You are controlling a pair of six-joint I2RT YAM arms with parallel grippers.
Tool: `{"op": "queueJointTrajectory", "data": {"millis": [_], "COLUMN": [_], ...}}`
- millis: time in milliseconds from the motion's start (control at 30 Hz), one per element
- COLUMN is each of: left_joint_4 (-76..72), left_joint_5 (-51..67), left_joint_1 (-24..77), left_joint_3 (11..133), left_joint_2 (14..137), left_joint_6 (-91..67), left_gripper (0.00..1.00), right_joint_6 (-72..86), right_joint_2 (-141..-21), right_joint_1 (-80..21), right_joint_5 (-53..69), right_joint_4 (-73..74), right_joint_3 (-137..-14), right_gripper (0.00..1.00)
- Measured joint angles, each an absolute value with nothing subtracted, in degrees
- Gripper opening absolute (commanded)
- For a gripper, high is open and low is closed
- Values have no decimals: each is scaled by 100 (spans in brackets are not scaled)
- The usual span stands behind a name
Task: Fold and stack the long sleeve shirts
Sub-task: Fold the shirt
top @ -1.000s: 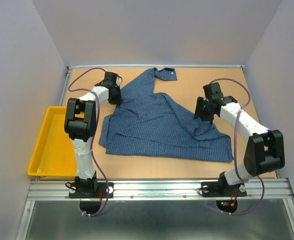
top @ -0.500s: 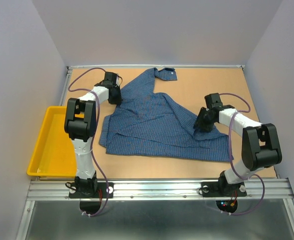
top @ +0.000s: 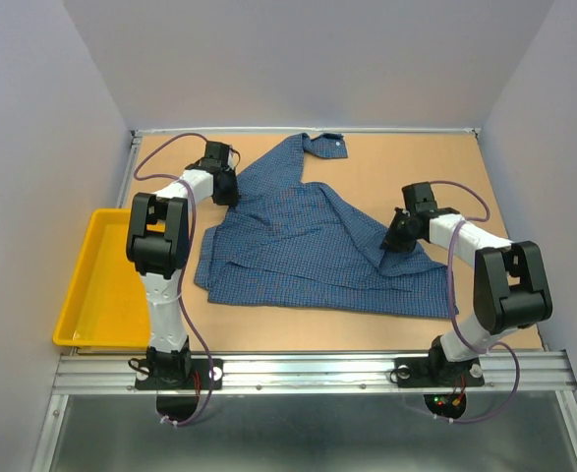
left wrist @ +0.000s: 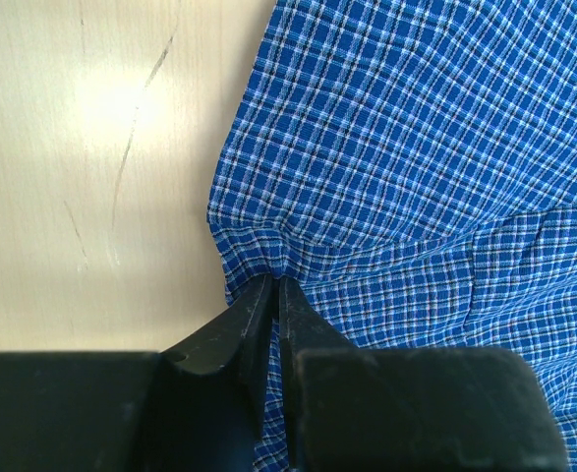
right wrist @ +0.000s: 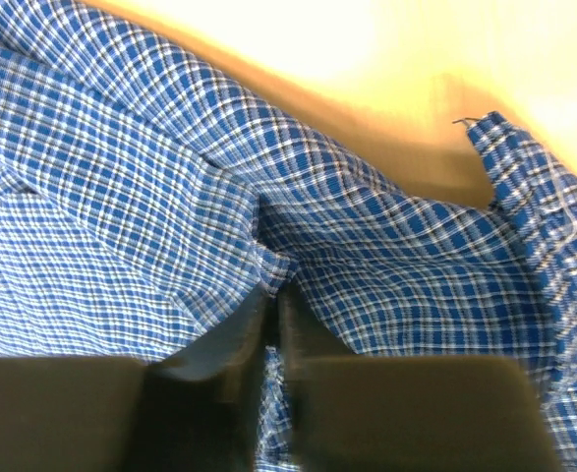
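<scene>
A blue checked long sleeve shirt [top: 308, 241] lies spread and rumpled across the wooden table, one sleeve reaching to the back edge with its cuff [top: 329, 146]. My left gripper [top: 227, 187] is at the shirt's left edge, shut on a pinch of its hem [left wrist: 268, 258]. On the right side, my right gripper [top: 394, 241] is shut on a raised fold of the same shirt [right wrist: 273, 264], with cloth showing between the fingers. A frayed cloth edge [right wrist: 524, 167] lies to the right in the right wrist view.
A yellow tray [top: 99, 280] sits off the table's left side beside the left arm. Bare table [top: 416, 162] shows at the back right and along the left of the shirt [left wrist: 91, 147]. Grey walls close in on three sides.
The right arm has come down and forward onto the shirt's right side, and its jaws have closed on a fold of cloth. The left arm has not moved.
</scene>
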State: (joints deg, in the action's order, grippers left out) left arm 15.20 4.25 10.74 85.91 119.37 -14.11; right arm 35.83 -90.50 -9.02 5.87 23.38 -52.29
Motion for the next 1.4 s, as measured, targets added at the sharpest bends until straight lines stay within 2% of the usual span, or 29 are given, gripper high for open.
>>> {"op": "queueJointTrajectory", "data": {"millis": [67,300,633,933,1000,1033,1067,1100,1133,1233,1267,1400], "left_joint_4": [1522,1520,1522,1444,1413,1400,1393,1387,1382,1374,1372,1372], "left_joint_5": [425,403,338,292,272,268,268,268,268,270,272,292], "left_joint_1": [1074,1074,1026,967,947,934,923,923,919,895,891,888], "left_joint_3": [8591,8589,8589,8584,8584,8584,8584,8584,8584,8584,8586,8656], "left_joint_2": [11937,11937,11924,11904,11893,11889,11887,11885,11885,11885,11885,11885], "left_joint_6": [-1411,-1417,-1455,-1605,-1643,-1662,-1671,-1684,-1704,-1723,-1730,-1754], "left_gripper": [18,18,17,17,17,18,19,20,20,23,24,41], "right_joint_6": [3538,3037,1280,705,687,683,668,674,670,687,692,757], "right_joint_2": [-9050,-9089,-10624,-11950,-12158,-12213,-12298,-12342,-12359,-12357,-12352,-12300], "right_joint_1": [-902,-860,-631,-296,-209,-180,-139,-106,-91,-43,-32,32], "right_joint_5": [576,93,-1686,-2486,-2580,-2600,-2633,-2659,-2672,-2582,-2545,-2088], "right_joint_4": [2322,2488,2475,2445,2445,2449,2458,2458,2456,2458,2434,2440], "right_joint_3": [-5229,-5581,-8694,-9627,-9714,-9743,-9810,-9861,-9887,-9968,-9972,-9972], "right_gripper": [1,1,1,6,17,29,50,57,69,77,77,76]}}
